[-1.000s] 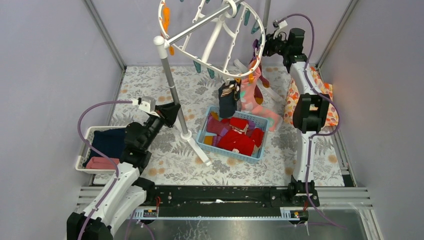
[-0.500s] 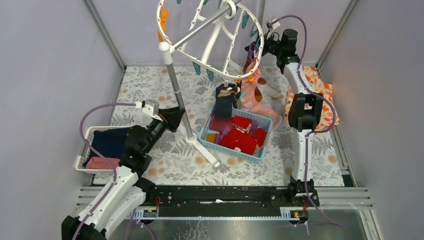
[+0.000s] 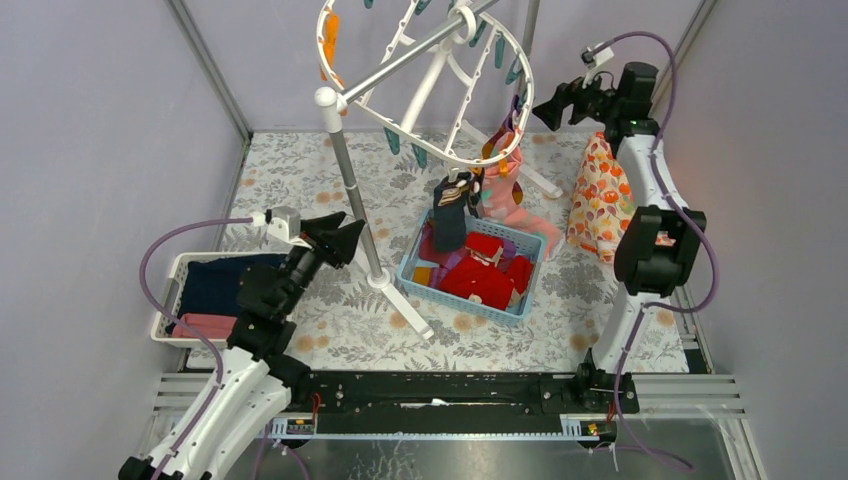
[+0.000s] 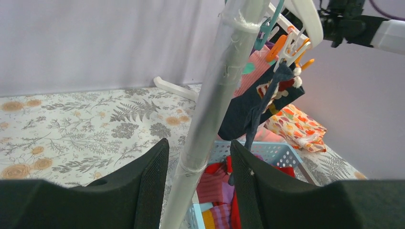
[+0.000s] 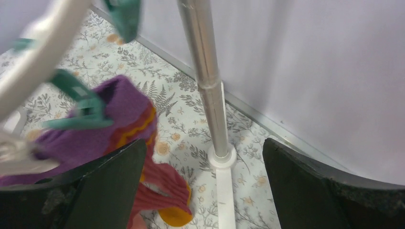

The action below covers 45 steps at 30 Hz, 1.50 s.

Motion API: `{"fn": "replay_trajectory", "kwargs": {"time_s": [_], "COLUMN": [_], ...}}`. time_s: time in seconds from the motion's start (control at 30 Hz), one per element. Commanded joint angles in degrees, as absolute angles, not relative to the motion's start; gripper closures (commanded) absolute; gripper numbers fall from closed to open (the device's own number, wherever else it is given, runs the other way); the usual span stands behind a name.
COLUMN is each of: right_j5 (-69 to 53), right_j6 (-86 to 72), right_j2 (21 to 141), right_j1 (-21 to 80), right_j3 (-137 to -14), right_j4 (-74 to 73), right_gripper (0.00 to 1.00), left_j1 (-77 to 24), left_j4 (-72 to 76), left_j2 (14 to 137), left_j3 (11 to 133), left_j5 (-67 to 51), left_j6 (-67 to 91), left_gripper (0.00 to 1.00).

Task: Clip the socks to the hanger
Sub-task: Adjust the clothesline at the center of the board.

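Note:
The white hanger (image 3: 430,80) hangs tilted from the grey rack pole (image 3: 352,195). Three socks hang from its clips: a navy one (image 3: 450,215), a pink one (image 3: 505,200) and a purple sock (image 5: 95,138) held by a teal clip (image 5: 81,105). More socks, mostly red (image 3: 478,280), fill the blue basket (image 3: 410,268). My left gripper (image 3: 340,235) is open, with the pole (image 4: 210,105) standing between its fingers and a gap on each side. My right gripper (image 3: 548,108) is wide open just right of the purple sock, with nothing in it.
A white tray (image 3: 165,300) with folded navy and pink cloth sits at the left. An orange floral cloth (image 3: 600,200) lies under the right arm. The rack's white feet (image 3: 405,305) spread across the patterned mat, and a second pole (image 5: 205,71) stands ahead of the right gripper.
My right gripper opened and drew back to the right, leaving the purple sock on its clip. My left gripper loosened off the rack pole and shifted a little back.

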<state>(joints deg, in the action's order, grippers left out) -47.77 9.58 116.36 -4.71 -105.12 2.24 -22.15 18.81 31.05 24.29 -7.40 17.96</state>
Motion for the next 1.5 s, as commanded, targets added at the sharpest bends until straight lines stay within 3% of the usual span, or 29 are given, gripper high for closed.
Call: {"fn": "replay_trajectory", "kwargs": {"time_s": [0.0,0.2,0.3,0.4,0.47,0.6,0.73,0.9,1.1,1.27,1.47], "right_j5": [-48.85,-45.36,-47.23,-53.29,-59.48,-62.27,-54.73,-53.41,-54.06,-51.29,-57.95], "right_j6": [17.14,22.86,28.29,32.70,34.39,27.73,22.60,18.67,24.48,32.97,53.02], "right_j2": [108.64,94.36,83.19,74.47,69.90,64.48,63.38,69.49,67.82,64.60,61.57], "right_j1": [-4.36,-6.68,-7.12,-7.12,-7.08,-1.77,9.44,12.39,13.10,13.07,13.07], "right_j3": [-103.83,-89.78,-80.80,-75.59,-73.59,-69.53,-67.38,-72.97,-65.69,-54.96,-46.05], "right_j4": [-6.47,-9.66,-14.21,-22.15,-27.82,-26.86,-22.06,-22.88,-24.02,-24.18,-25.80], "right_gripper": [0.00,0.00,0.00,0.02,0.06,0.17,0.25,0.40,0.34,0.29,0.05], "left_j1": [-22.59,-22.59,-22.59,-22.50,-22.52,-22.51,-22.54,-22.59,-24.52,-35.00,-53.31], "left_j4": [16.02,7.94,4.72,4.57,4.98,9.08,14.09,16.22,16.32,11.65,14.57], "left_j2": [30.48,23.25,19.81,17.67,16.68,15.60,15.05,16.20,20.99,25.39,34.46], "left_j3": [26.46,28.39,28.91,28.27,27.41,24.73,21.83,19.88,18.90,20.43,22.20], "left_j5": [-6.11,-4.11,-6.91,-12.53,-15.47,-22.48,-24.15,-26.27,-28.23,-17.85,-1.93], "left_j6": [17.96,16.49,17.87,19.88,22.27,27.33,34.88,41.68,46.35,38.95,28.77], "left_gripper": [0.44,0.42,0.34,0.19,0.09,0.01,0.01,0.01,0.13,0.14,0.13]}}
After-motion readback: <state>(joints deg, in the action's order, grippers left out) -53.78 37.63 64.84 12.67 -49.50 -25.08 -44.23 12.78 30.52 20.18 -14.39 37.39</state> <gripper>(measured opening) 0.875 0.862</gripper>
